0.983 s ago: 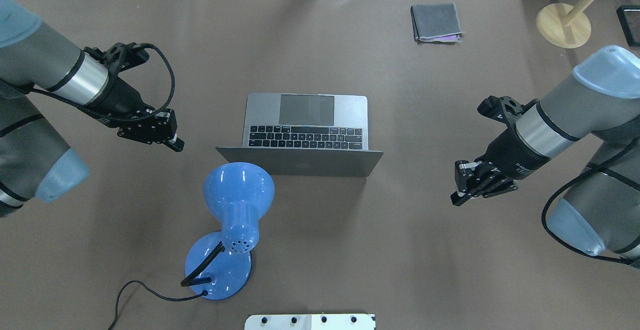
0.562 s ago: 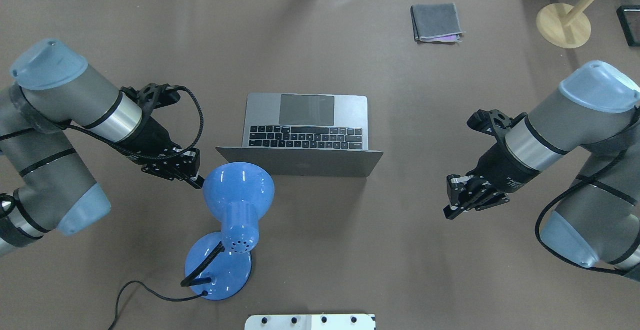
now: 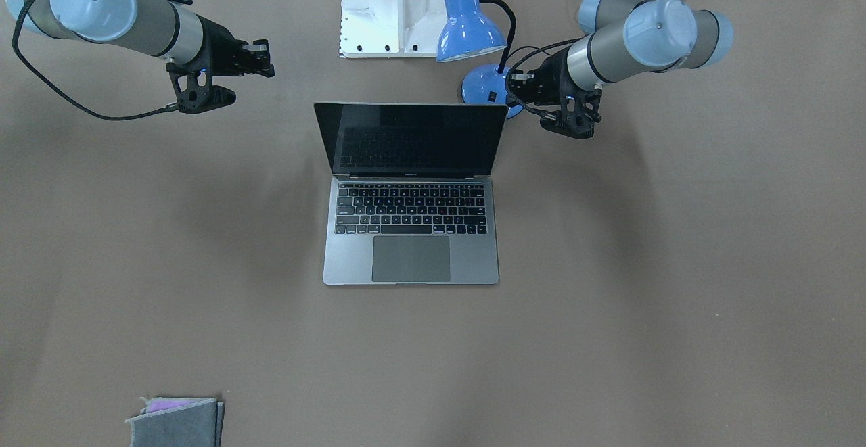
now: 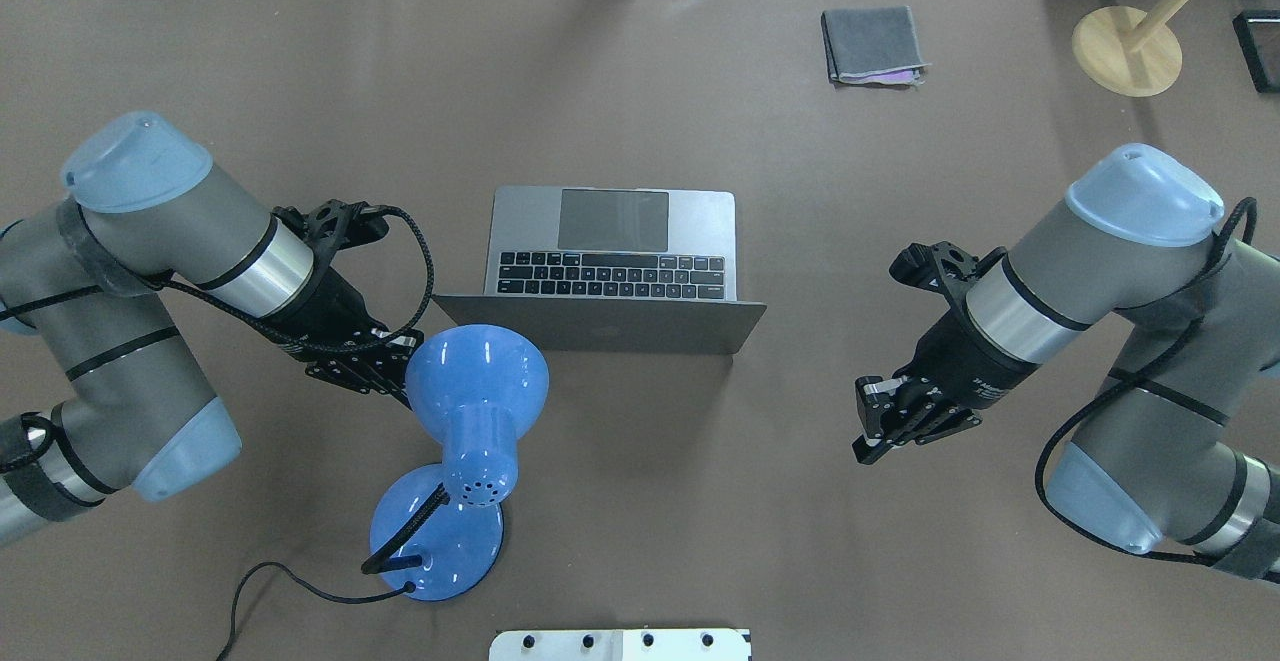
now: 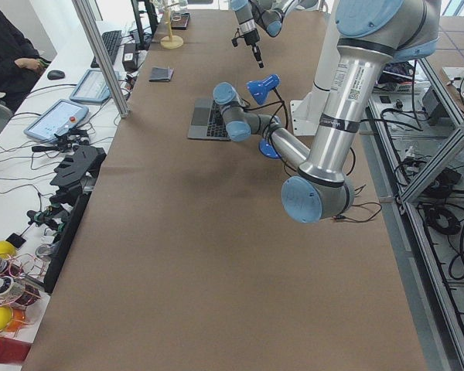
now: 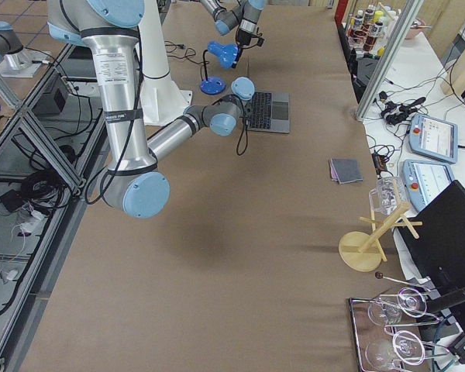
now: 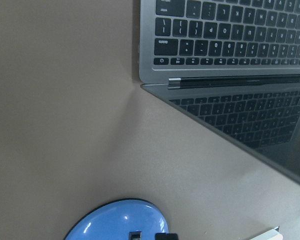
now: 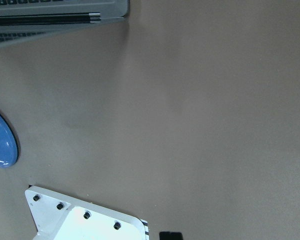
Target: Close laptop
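Overhead exterior shows the laptop (image 4: 612,241) open mid-table, its lid on the robot's side. Right gripper (image 4: 868,436) and left gripper (image 3: 514,90) look shut and far apart. Your left one crowds the blue lamp (image 4: 476,371) — reaching for the lid could topple it.

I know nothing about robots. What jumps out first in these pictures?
An open grey laptop sits mid-table, lid raised, screen dark. A glossy blue desk lamp stands just behind the lid, with the left gripper close beside it; the right gripper hangs off to the other side.
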{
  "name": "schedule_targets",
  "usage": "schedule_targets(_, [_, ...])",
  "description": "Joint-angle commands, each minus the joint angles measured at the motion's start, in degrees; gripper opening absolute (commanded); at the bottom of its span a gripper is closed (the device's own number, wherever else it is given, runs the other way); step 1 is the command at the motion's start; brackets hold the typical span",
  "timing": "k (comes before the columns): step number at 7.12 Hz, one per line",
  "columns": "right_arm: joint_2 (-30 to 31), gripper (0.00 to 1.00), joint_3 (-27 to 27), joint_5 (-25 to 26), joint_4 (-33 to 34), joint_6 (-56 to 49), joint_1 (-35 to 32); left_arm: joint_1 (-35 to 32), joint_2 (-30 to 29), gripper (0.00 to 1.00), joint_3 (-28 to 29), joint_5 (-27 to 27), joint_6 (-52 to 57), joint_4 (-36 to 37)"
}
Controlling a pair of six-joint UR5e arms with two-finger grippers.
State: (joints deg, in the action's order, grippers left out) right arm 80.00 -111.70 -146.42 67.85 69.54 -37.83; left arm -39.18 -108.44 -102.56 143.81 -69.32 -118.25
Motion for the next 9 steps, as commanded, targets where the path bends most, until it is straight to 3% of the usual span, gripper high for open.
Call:
schedule_targets(1, [-2.73,0.00,0.69,2.00,0.00,0.33,2.39,0.51,-0.37,0.00,0.16,-0.02,-0.03,-0.23])
schedule_targets(3, [-7.38,0.00,1.74,3.86,0.08,4.62,3.37,0.77,-0.72,0.00,0.08,0.07,-0.47,-0.32])
schedule_targets(7, [-9.07,0.00,2.27,9.22,0.17,5.17,2.41,1.56,-3.18,0.00,0.87,0.07,-2.93,-0.32])
schedule_targets(9, [-12.05,0.00,5.77,11.50,0.17,5.08,1.79,1.56,-3.36,0.00,0.96,0.07,-2.84,-0.32])
